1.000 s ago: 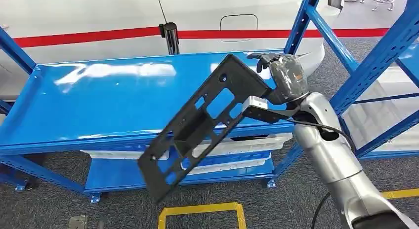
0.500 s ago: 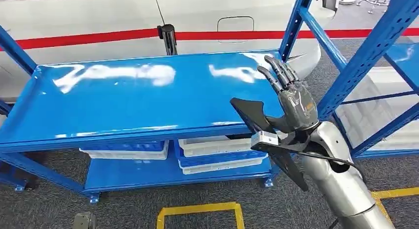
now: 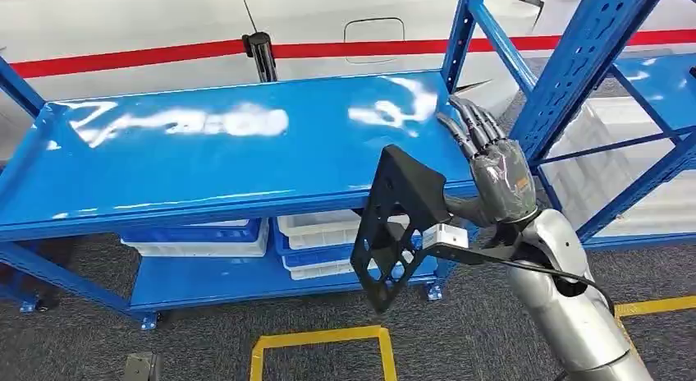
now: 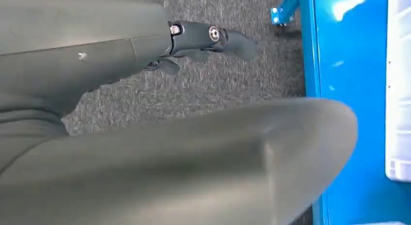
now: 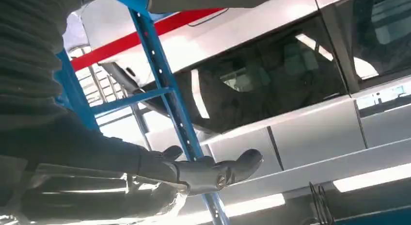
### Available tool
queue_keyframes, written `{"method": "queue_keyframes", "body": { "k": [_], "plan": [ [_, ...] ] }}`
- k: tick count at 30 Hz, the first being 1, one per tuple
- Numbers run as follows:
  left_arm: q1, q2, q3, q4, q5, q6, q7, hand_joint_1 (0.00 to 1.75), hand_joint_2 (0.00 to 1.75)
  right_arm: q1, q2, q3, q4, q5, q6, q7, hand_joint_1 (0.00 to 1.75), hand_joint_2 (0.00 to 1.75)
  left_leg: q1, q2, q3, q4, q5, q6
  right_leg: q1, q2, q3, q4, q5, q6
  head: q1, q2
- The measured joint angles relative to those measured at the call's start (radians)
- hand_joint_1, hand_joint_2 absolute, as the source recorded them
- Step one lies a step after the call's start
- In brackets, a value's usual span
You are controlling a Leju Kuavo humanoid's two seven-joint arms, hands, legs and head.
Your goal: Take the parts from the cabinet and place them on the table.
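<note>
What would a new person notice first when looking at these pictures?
The eye goes first to the black perforated part, held on edge by the right hand just in front of the blue shelf table, below its front right edge. Next comes the shiny blue tabletop itself, with white bins on the shelf below it. Behind stands a white car with a red belt barrier in front of it.

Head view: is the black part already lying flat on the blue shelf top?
No. The black part hangs tilted off the front edge of the blue shelf top, held at the right hand, below the surface.
</note>
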Motion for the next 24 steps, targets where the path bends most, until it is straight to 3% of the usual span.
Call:
{"method": "queue_keyframes", "body": {
  "k": [1, 3, 4, 5, 6, 7, 9, 10, 11, 12, 14, 15, 16, 17, 19, 21, 22, 24],
  "plan": [
    [-0.001, 0.002, -0.002, 0.001, -0.004, -0.001, 0.0, 0.0, 0.0, 0.001, 0.0, -0.002, -0.004, 0.0, 0.0, 0.0, 0.0, 1.75, -0.002, 0.012, 0.0, -0.001, 0.0, -0.001, 0.01, 0.0, -0.002, -0.002, 0.005, 0.008, 0.005, 0.0],
    [-0.003, 0.004, -0.002, 0.0, -0.003, 0.0, -0.001, 0.0, 0.0, 0.005, 0.0, -0.003, -0.006, 0.001, 0.0, 0.0, 0.03, 1.75, -0.012, 0.011, -0.005, -0.005, 0.008, 0.004, 0.0, -0.006, -0.004, -0.003, 0.013, 0.019, 0.002, 0.0],
    [-0.003, 0.006, -0.001, 0.0, -0.001, -0.001, -0.003, 0.0, 0.0, 0.008, 0.0, -0.004, -0.009, 0.004, 0.0, 0.0, 1.75, 1.75, -0.016, 0.011, -0.007, -0.008, 0.011, 0.008, -0.001, -0.007, -0.004, -0.01, 0.018, 0.026, 0.001, 0.0],
    [-0.003, 0.006, -0.001, 0.0, -0.003, -0.004, -0.014, 0.0, 0.0, 0.011, -0.002, -0.007, -0.015, 0.01, 0.001, 0.0, 1.75, 1.75, -0.014, 0.012, -0.004, -0.026, 0.03, 0.011, 0.006, -0.007, -0.006, -0.017, 0.026, 0.037, 0.002, 0.0],
    [-0.004, 0.005, -0.001, 0.0, -0.006, -0.004, -0.015, 0.0, 0.0, 0.013, -0.004, -0.012, -0.017, 0.013, 0.002, 0.0, 1.75, 1.75, -0.005, 0.015, -0.004, -0.04, 0.047, 0.006, 0.006, -0.009, -0.021, 0.004, 0.012, 0.033, 0.003, 0.0],
    [-0.006, 0.005, -0.001, 0.0, -0.006, -0.002, -0.015, 0.0, 0.0, 0.012, -0.006, -0.016, -0.022, 0.018, 0.005, -0.001, 1.75, 1.75, -0.004, 0.015, -0.013, -0.041, 0.055, 0.015, 0.007, -0.008, -0.045, 0.059, -0.031, 0.023, 0.007, 0.0],
    [-0.005, 0.004, 0.0, 0.0, -0.006, -0.003, -0.014, 0.0, 0.0, 0.022, -0.008, -0.019, -0.026, 0.029, 0.006, -0.002, 1.75, 1.75, -0.005, 0.015, -0.026, -0.04, 0.063, 0.012, 0.003, -0.008, -0.102, 0.215, -0.111, 0.013, 0.008, 0.0],
    [-0.005, 0.005, 0.0, 0.0, -0.006, -0.004, -0.014, 0.0, 0.0, 0.028, -0.008, -0.02, -0.027, 0.031, 0.006, -0.004, 1.75, 1.75, -0.005, 0.015, -0.034, -0.039, 0.067, 0.011, 0.003, -0.009, -0.123, 0.28, -0.138, 0.016, 0.008, 0.0],
    [-0.004, 0.004, 0.001, 0.0, -0.006, -0.005, -0.014, 0.0, 0.0, 0.033, -0.008, -0.021, -0.029, 0.031, 0.008, -0.004, 1.75, 1.75, -0.005, 0.015, -0.038, -0.039, 0.071, 0.009, 0.002, -0.009, -0.124, 0.302, -0.144, 0.023, 0.01, 0.0],
    [-0.005, 0.004, 0.001, 0.0, -0.006, -0.005, -0.014, 0.0, 0.0, 0.035, -0.009, -0.022, -0.032, 0.034, 0.013, -0.004, 1.75, 1.75, -0.005, 0.016, -0.043, -0.038, 0.074, 0.006, 0.0, -0.009, -0.097, 0.274, -0.135, 0.033, 0.01, 0.0],
    [-0.005, 0.003, 0.001, 0.0, -0.006, -0.004, -0.014, 0.0, 0.0, 0.035, -0.011, -0.026, -0.041, 0.037, 0.015, -0.005, 1.75, 1.75, -0.004, 0.015, -0.044, -0.035, 0.076, 0.002, -0.004, -0.011, 0.017, 0.099, -0.082, 0.054, 0.01, 0.0],
    [-0.005, 0.003, 0.001, 0.0, -0.006, -0.003, -0.013, 0.0, 0.0, 0.034, -0.012, -0.029, -0.046, 0.037, 0.018, -0.004, 1.75, 1.75, -0.005, 0.015, -0.044, -0.03, 0.074, -0.001, -0.008, -0.016, 0.071, 0.009, -0.06, 0.059, 0.01, 0.0],
    [-0.006, 0.003, 0.002, 0.0, -0.007, -0.002, -0.012, 0.0, 0.0, 0.032, -0.012, -0.032, -0.048, 0.037, 0.018, -0.004, 1.75, 1.75, -0.015, 0.015, -0.051, -0.023, 0.071, -0.007, -0.004, -0.017, 0.091, -0.024, -0.072, 0.05, 0.011, 0.0],
    [-0.006, 0.003, 0.002, 0.0, -0.008, -0.002, -0.011, 0.0, 0.0, 0.035, -0.012, -0.033, -0.053, 0.037, 0.018, -0.005, 1.75, 1.75, -0.014, 0.015, -0.055, -0.019, 0.074, -0.012, -0.002, -0.014, 0.085, -0.025, -0.065, 0.04, 0.009, 0.0],
    [-0.006, 0.003, 0.003, 0.0, -0.009, 0.0, -0.011, 0.0, 0.0, 0.036, -0.014, -0.038, -0.057, 0.037, 0.019, -0.005, 1.75, 1.75, -0.012, 0.015, -0.058, -0.021, 0.079, -0.02, 0.0, -0.013, 0.08, -0.021, -0.064, 0.036, 0.008, 0.0],
    [-0.006, 0.003, 0.002, 0.0, -0.009, 0.0, -0.011, 0.0, 0.0, 0.035, -0.014, -0.039, -0.063, 0.038, 0.019, -0.005, 1.75, 1.75, -0.007, 0.01, -0.065, -0.006, 0.063, -0.031, -0.015, -0.012, 0.084, -0.027, -0.057, 0.025, 0.009, 0.0],
    [-0.007, 0.001, 0.002, 0.0, -0.009, 0.0, -0.011, 0.0, 0.0, 0.033, -0.014, -0.041, -0.068, 0.038, 0.019, -0.005, 1.75, 1.75, -0.005, 0.007, -0.081, 0.033, 0.032, -0.038, -0.016, -0.012, 0.083, -0.027, -0.057, 0.016, 0.003, 0.0],
    [-0.006, 0.002, 0.003, 0.0, -0.009, 0.001, -0.011, 0.0, 0.0, 0.033, -0.013, -0.042, -0.072, 0.039, 0.019, -0.005, 1.75, 1.75, 0.003, 0.003, -0.149, 0.185, -0.045, -0.051, -0.015, -0.012, 0.081, -0.026, -0.056, 0.011, 0.002, 0.0]
  ]
}}
